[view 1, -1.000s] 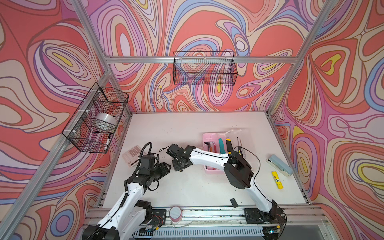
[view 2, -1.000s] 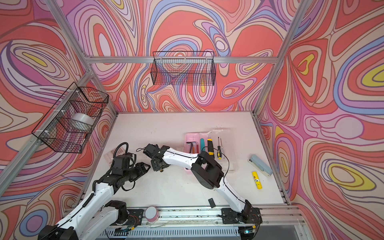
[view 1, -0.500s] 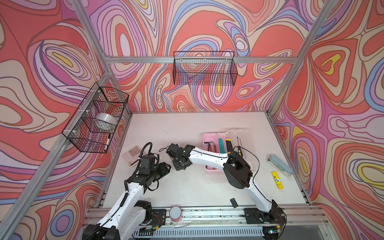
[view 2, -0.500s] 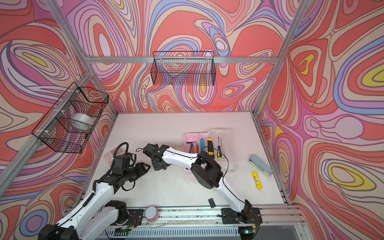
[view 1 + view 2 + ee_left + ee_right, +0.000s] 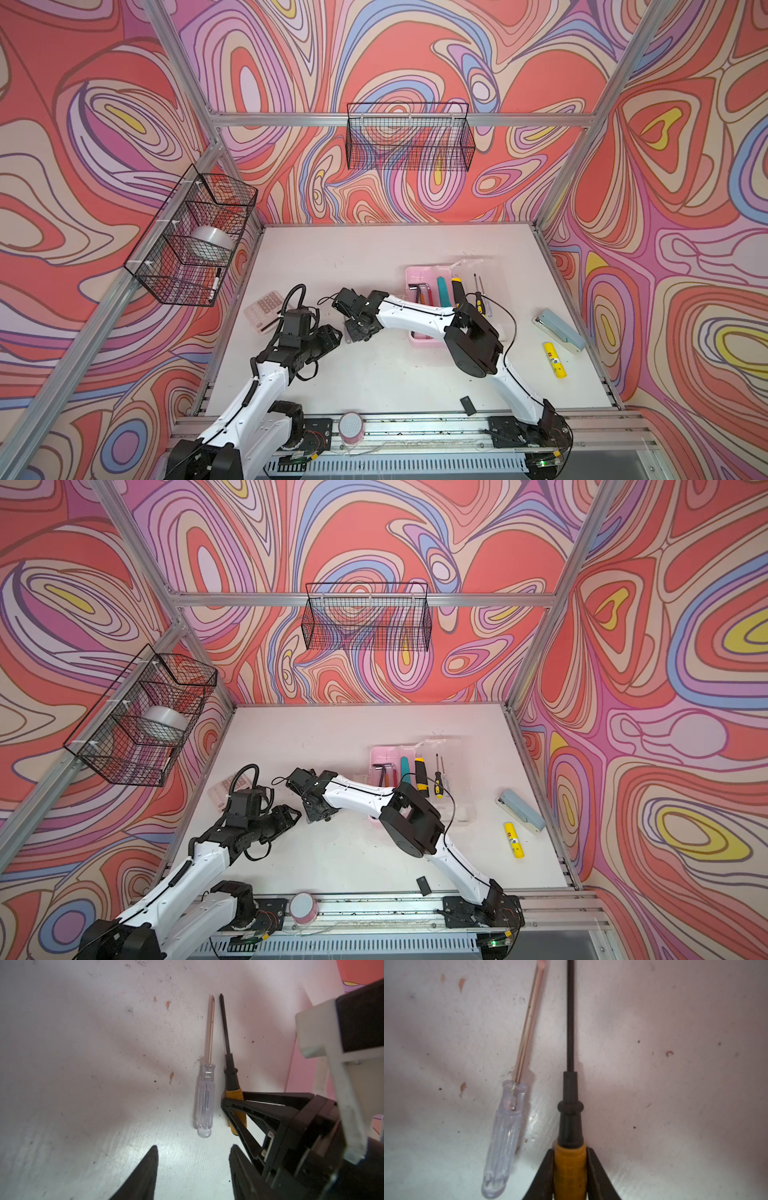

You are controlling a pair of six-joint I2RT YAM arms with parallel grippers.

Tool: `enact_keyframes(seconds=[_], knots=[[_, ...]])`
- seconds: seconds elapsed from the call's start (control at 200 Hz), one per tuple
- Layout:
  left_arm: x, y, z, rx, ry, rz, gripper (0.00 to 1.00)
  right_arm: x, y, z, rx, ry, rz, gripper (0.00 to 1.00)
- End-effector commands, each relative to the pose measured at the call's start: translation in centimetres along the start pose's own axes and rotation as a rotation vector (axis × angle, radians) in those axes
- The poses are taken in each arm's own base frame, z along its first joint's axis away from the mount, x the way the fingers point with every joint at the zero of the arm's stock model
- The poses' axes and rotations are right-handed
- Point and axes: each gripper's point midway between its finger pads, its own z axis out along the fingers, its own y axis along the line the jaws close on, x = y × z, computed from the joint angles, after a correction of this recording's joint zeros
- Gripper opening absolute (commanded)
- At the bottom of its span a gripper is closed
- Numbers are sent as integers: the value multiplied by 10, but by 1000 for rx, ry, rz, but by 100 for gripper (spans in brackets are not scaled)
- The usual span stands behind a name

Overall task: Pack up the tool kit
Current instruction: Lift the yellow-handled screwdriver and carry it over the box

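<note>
Yellow-handled screwdriver (image 5: pixel 570 1088) is lying beside the pink box (image 5: pixel 417 277), on its left-arm side, shaft running straight ahead of my right gripper (image 5: pixel 570 1150), which is pinching the handle; left gripper (image 5: pixel 194 1147) is hovering open.

pink box (image 5: pixel 419 276) | lid open; yellow-handled screwdriver (image 5: pixel 569 1169) | flat, in right end effector (image 5: pixel 569 1154); clear-handled screwdriver (image 5: pixel 501 1147) | beside
</note>
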Motion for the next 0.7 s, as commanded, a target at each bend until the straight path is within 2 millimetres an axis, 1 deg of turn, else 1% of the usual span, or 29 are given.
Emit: enact_keyframes(seconds=[0.0,0.085,0.095,0.175,0.28,0.371,0.476,0.581,0.666,0.676,0.696], knots=[[-6,-1,1,-1,-15,13,55,2,-9,4,25,4,-6,19],[-7,-2,1,-1,-11,12,55,1,-10,-2,24,-8,-8,13],[-11,-6,1,13,-28,19,56,1,-10,-3,24,-9,-8,12],[-14,-8,1,20,-34,22,55,0,-11,-11,20,-17,-8,0],[-16,-9,1,19,-39,24,56,-2,-13,-29,17,-40,-6,0],[-17,-10,2,16,-39,30,56,-4,-22,-55,31,-82,-4,0],[-17,-10,2,18,-40,34,56,-3,-45,-91,75,-129,6,0],[-18,-11,3,23,-42,36,56,0,-76,-129,109,-170,52,0],[-19,-12,3,23,-45,36,55,4,-113,-165,169,-208,110,0],[-19,-12,3,26,-44,36,55,5,-118,-166,179,-206,118,0],[-19,-12,3,25,-45,36,56,6,-128,-180,184,-230,137,0]])
